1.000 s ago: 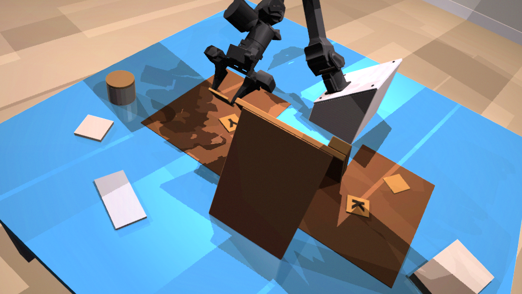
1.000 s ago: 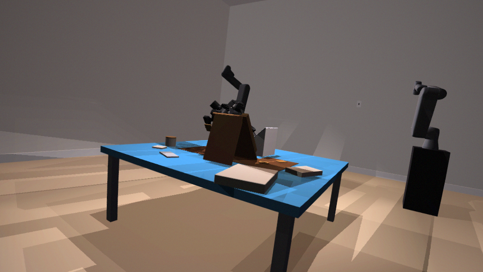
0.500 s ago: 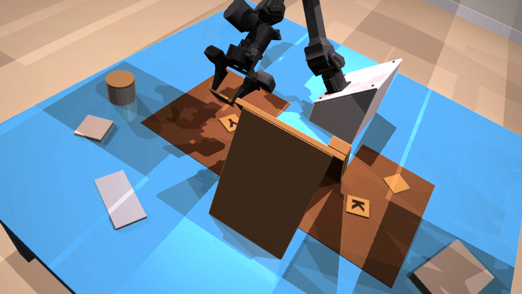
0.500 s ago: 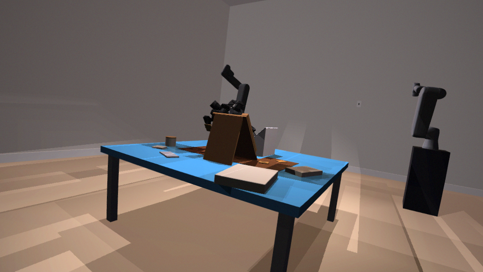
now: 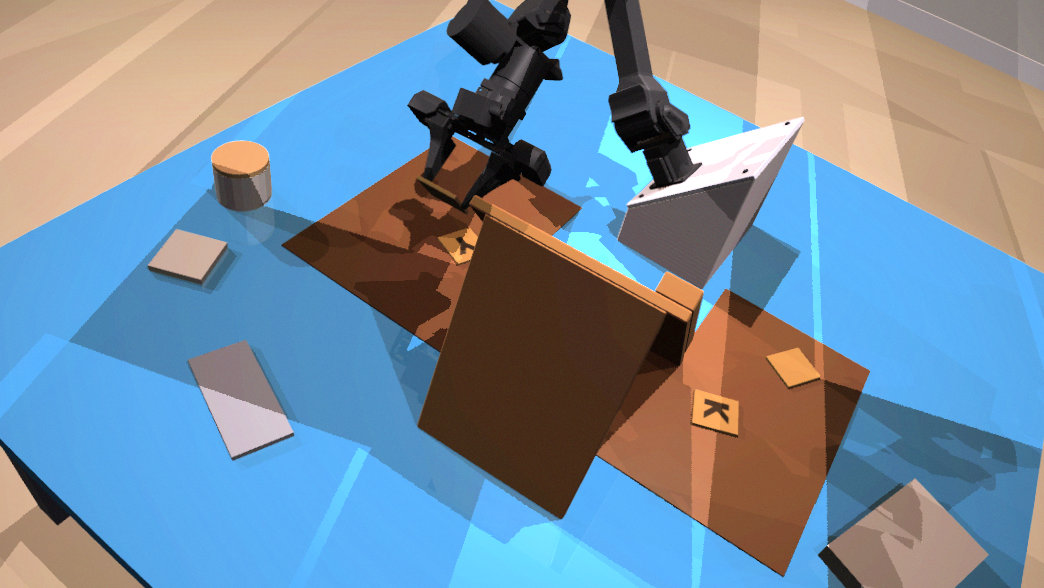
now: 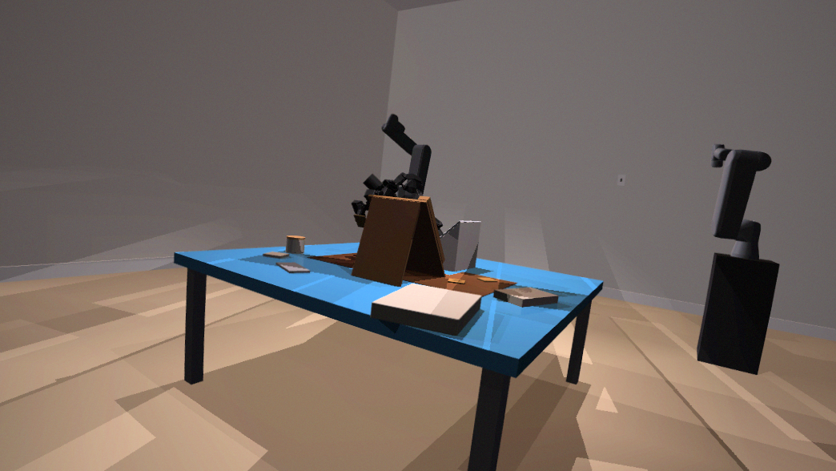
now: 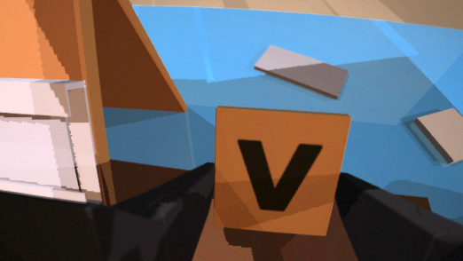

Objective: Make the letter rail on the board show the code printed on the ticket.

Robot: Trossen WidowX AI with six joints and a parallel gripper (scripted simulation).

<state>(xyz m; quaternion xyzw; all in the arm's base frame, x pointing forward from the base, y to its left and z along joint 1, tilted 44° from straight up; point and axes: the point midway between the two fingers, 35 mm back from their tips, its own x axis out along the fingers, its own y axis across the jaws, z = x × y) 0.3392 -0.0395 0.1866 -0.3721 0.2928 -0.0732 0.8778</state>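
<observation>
My gripper [image 5: 447, 193] [image 7: 274, 177] is shut on an orange tile marked V [image 7: 275, 126], held upright by its side edges, above the left brown mat [image 5: 343, 241]. The V reads upright in the wrist view. The tent-shaped board [image 5: 544, 365] [image 6: 383, 239] stands beside it. The white rail [image 7: 31, 151] on the board's front lies left of the held tile, apart from it; only its near end shows. A tile [image 5: 460, 246] lies on the left mat, its letter partly hidden. A K tile [image 5: 715, 412] and a tile with no readable letter [image 5: 792, 366] lie on the right mat [image 5: 774, 482]. The ticket's code is not visible.
A can [image 5: 241, 178] [image 6: 295, 244] stands at the left. A square slab [image 5: 188, 255] and a long slab [image 5: 241, 401] [image 7: 302, 71] lie left of the board. Another slab [image 5: 905, 544] lies right. A thick slab [image 6: 429, 301] lies near the table edge. A white wedge [image 5: 679, 241] stands behind the board.
</observation>
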